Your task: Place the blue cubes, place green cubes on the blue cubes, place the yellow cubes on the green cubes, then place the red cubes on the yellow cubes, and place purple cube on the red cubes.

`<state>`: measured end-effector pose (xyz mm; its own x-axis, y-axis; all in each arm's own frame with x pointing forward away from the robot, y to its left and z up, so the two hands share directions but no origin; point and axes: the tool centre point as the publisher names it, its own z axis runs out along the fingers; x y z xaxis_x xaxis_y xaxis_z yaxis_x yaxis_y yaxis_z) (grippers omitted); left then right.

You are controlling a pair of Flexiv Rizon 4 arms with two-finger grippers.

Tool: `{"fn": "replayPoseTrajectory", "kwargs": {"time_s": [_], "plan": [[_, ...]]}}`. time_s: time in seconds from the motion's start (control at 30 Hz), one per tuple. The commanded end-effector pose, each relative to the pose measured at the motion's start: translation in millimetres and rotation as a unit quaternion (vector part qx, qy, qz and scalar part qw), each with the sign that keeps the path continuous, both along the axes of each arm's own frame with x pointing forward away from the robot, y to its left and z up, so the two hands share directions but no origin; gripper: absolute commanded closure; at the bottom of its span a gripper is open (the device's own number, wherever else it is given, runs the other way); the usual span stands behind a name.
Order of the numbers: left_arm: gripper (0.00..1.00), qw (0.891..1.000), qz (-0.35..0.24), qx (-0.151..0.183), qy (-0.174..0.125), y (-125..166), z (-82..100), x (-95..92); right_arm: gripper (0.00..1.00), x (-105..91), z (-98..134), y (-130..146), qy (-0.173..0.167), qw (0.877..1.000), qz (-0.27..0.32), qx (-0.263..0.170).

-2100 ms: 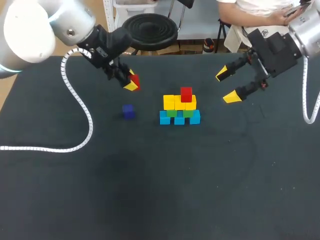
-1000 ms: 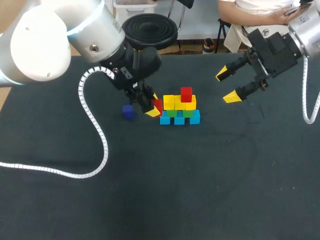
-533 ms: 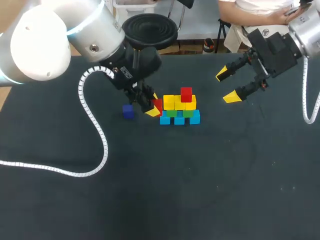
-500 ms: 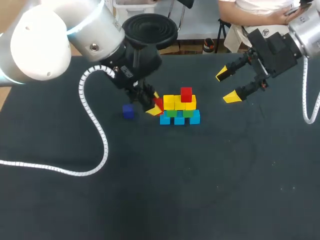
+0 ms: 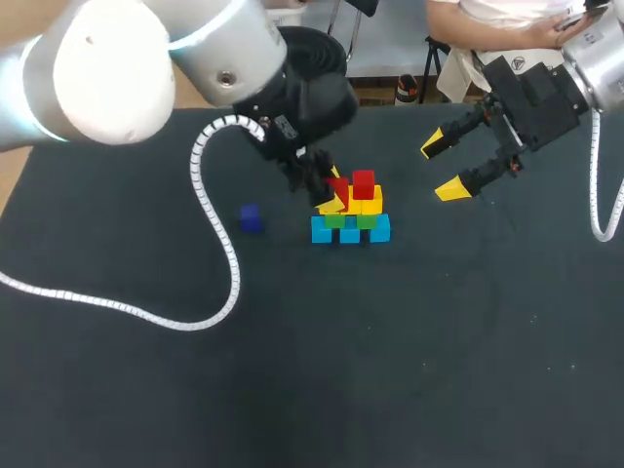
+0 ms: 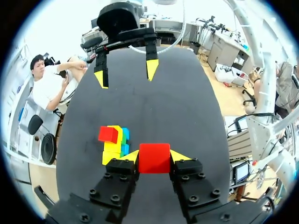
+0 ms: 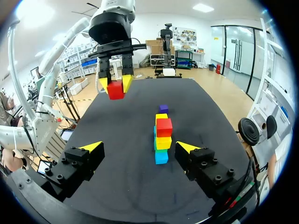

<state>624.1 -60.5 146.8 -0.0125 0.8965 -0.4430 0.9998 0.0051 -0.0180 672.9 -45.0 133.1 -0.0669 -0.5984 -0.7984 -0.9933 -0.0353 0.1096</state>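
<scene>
two red cubes show. one red cube is pinched between the yellow tips of the left gripper, which is closed on two of its sides and holds it in the air close to the stack, off the desk. in the head view it overlaps the left end of the yellow row. the right wrist view shows it raised and off to one side of the stack. the other red cube sits on top of the yellow cubes.

at the bottom three blue cubes stand in a row, with two green cubes on them. two yellow ones are plain to see, and the left gripper hides that row's left end.

one purple cube lies alone on the desk, apart from the stack on its left. the right gripper hangs to the right of the stack, fingers spread wide, holding nothing.
</scene>
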Motion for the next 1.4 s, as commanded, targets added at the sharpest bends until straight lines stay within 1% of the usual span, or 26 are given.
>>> {"fn": "replayPoseTrajectory", "kwargs": {"time_s": [0.03,0.2,0.3,0.7,1.0,1.4], "plan": [[1.00,1.000,0.006,0.023,0.002,-6.5,-8.4,20.0,0.00,-1.2,0.1,-0.2,-0.001,1.000,-0.001,0.000],[1.00,1.000,0.015,0.014,0.001,-5.6,-16.3,29.3,0.00,-1.2,0.1,-0.2,-0.001,1.000,-0.001,0.000],[1.00,1.000,0.022,0.011,0.010,-6.1,-20.6,32.3,0.00,-1.2,0.1,-0.2,-0.001,1.000,-0.001,0.000],[1.00,1.000,0.020,0.000,0.018,-15.5,-29.1,25.9,0.00,-1.2,0.1,-0.2,-0.001,1.000,-0.001,0.000],[1.00,0.999,0.025,-0.001,0.021,-14.5,-36.5,30.9,0.00,-1.2,0.1,-0.2,-0.001,1.000,-0.001,0.000],[1.00,0.999,0.021,-0.006,0.024,-18.1,-39.6,36.4,0.00,-1.2,0.1,-0.2,-0.001,1.000,-0.001,0.000]]}}
